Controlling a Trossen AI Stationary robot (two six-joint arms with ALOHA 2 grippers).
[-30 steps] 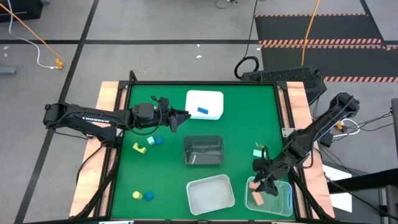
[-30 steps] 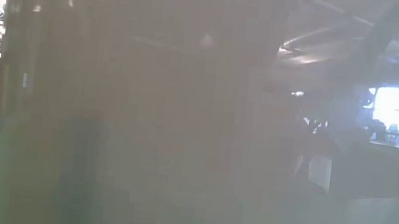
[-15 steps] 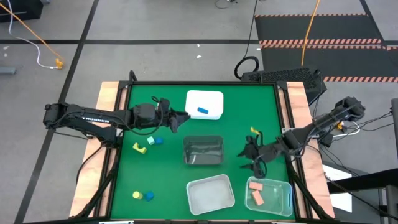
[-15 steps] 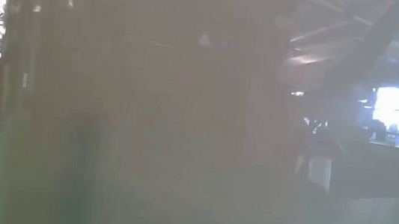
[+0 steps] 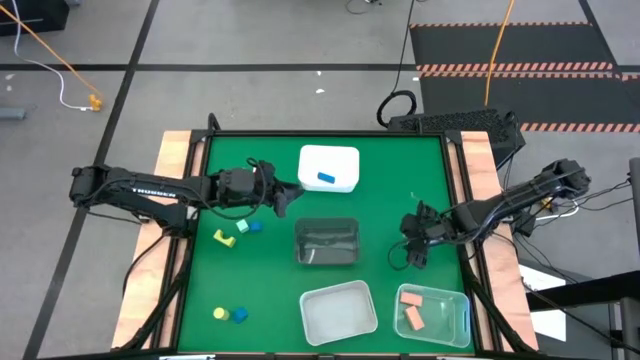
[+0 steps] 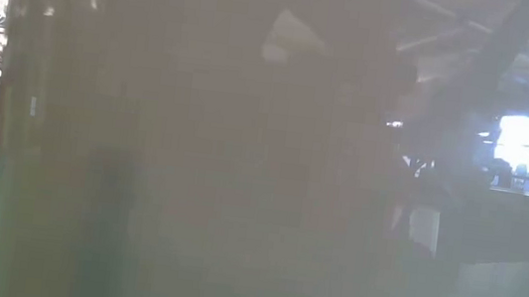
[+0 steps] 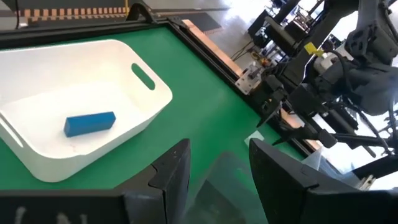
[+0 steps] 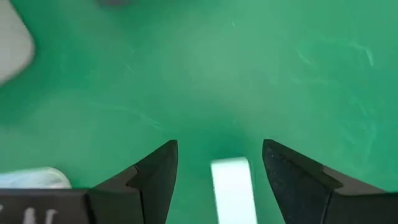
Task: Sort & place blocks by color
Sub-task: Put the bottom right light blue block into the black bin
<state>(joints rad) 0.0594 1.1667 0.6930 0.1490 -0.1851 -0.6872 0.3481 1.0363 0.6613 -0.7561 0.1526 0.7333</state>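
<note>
Now that the right arm has swung away from the clear plastic tub [image 5: 434, 311], two salmon pink blocks [image 5: 412, 299] lie inside it, so pink looks sorted. On the big green surface [image 5: 390, 175], the white tub [image 5: 330, 157] holds one blue bar [image 5: 326, 178]. The right fingers [image 8: 214, 167] stand open above a small mint green block [image 8: 233, 186], not yet squeezing. The left fingers [image 7: 219, 163] wait by the white tub, part open, holding nothing.

Open green mat [image 5: 390, 190] right of white tub [image 5: 329, 167], dark tub [image 5: 327, 241] mid-table (2 clear tubs nearer).
</note>
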